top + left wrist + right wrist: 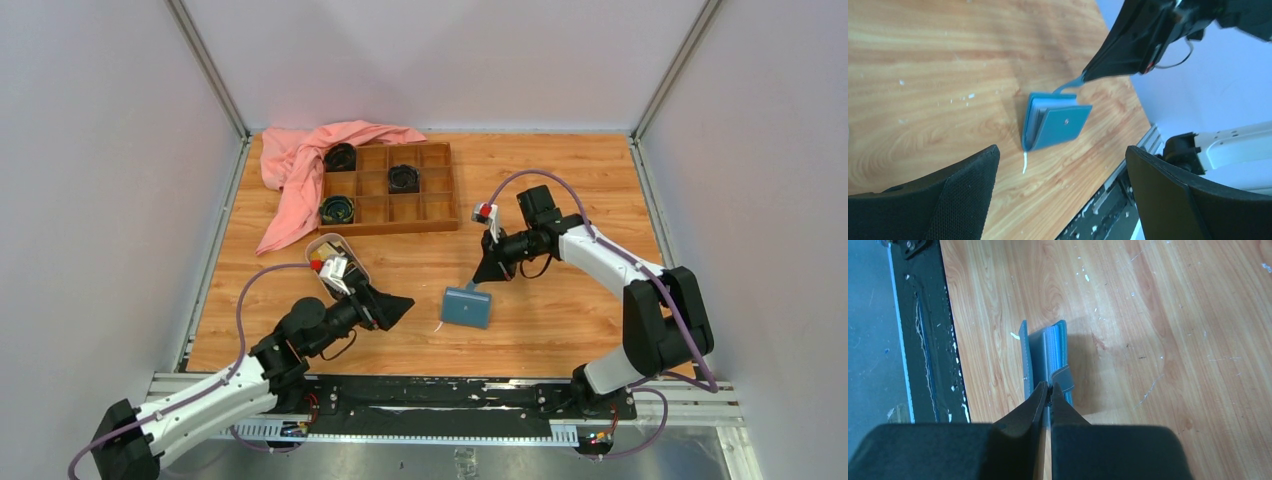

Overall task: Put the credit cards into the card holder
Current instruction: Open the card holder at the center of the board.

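The blue card holder (467, 307) hangs folded from my right gripper over the wooden table, front centre. It also shows in the left wrist view (1063, 127) and the right wrist view (1040, 350). My right gripper (483, 279) is shut on its snap tab (1068, 88), fingertips pinched together (1049, 388). My left gripper (398, 306) is open and empty just left of the holder, which lies beyond the wide gap between its fingers (1062, 152). The pink oval dish (352, 262) holds tan and pale things, partly hidden by my left wrist; I cannot tell whether they are cards.
A brown wooden compartment tray (390, 190) with black round items stands at the back. A pink cloth (295, 175) lies beside it at the back left. A small white scrap (1025, 162) lies by the holder. A black rail (440, 390) runs along the near edge.
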Action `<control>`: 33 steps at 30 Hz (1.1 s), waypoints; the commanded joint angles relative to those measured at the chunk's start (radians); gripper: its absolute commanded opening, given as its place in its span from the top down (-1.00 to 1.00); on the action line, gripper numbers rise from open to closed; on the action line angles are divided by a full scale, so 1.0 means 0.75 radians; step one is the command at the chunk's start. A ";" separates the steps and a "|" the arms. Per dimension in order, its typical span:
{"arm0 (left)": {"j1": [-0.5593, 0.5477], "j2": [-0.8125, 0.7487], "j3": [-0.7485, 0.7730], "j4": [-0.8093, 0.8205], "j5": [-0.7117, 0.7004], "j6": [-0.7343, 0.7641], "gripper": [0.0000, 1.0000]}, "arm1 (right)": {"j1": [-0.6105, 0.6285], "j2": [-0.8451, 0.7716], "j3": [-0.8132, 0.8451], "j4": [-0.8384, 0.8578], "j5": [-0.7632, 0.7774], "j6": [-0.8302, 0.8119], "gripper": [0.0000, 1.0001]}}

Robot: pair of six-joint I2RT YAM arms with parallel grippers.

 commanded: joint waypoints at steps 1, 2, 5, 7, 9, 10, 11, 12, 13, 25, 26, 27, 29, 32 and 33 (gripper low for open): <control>-0.017 0.183 0.071 0.054 0.082 -0.097 -0.97 | -0.021 -0.010 0.016 0.079 -0.011 0.148 1.00; -0.030 0.243 0.087 0.084 0.085 -0.112 -0.95 | -0.022 -0.011 0.009 0.097 0.003 0.167 1.00; -0.099 0.454 0.132 0.171 0.026 -0.207 -0.87 | -0.021 -0.016 -0.014 0.159 0.034 0.230 1.00; -0.144 0.579 0.182 0.196 -0.022 -0.284 -0.86 | -0.021 -0.027 -0.036 0.213 0.041 0.279 1.00; -0.186 0.690 0.231 0.217 -0.052 -0.332 -0.85 | -0.021 -0.037 -0.051 0.248 0.040 0.317 1.00; -0.203 0.735 0.256 0.218 -0.072 -0.358 -0.85 | -0.021 -0.039 -0.056 0.259 0.038 0.329 1.00; -0.218 0.775 0.276 0.219 -0.094 -0.395 -0.86 | -0.022 -0.042 -0.060 0.266 0.038 0.337 1.00; -0.233 0.808 0.291 0.219 -0.122 -0.436 -0.86 | -0.021 -0.042 -0.060 0.270 0.039 0.341 1.00; -0.247 0.835 0.301 0.219 -0.147 -0.481 -0.86 | -0.021 -0.042 -0.060 0.273 0.039 0.344 1.00; -0.298 1.215 0.504 0.216 -0.250 -0.940 -0.75 | -0.021 -0.079 -0.085 0.317 0.001 0.367 1.00; -0.297 1.246 0.526 0.216 -0.249 -0.947 -0.75 | -0.018 -0.082 -0.088 0.320 0.002 0.367 1.00; -0.297 1.272 0.544 0.216 -0.256 -0.955 -0.74 | -0.019 -0.084 -0.091 0.320 0.003 0.369 1.00; -0.297 1.310 0.565 0.215 -0.288 -0.976 -0.74 | -0.019 -0.085 -0.090 0.321 -0.003 0.368 1.00; -0.298 1.350 0.566 0.213 -0.365 -1.021 -0.74 | -0.019 -0.083 -0.090 0.323 -0.008 0.368 1.00; -0.296 1.360 0.562 0.213 -0.388 -1.030 -0.75 | -0.019 -0.083 -0.093 0.322 -0.009 0.367 1.00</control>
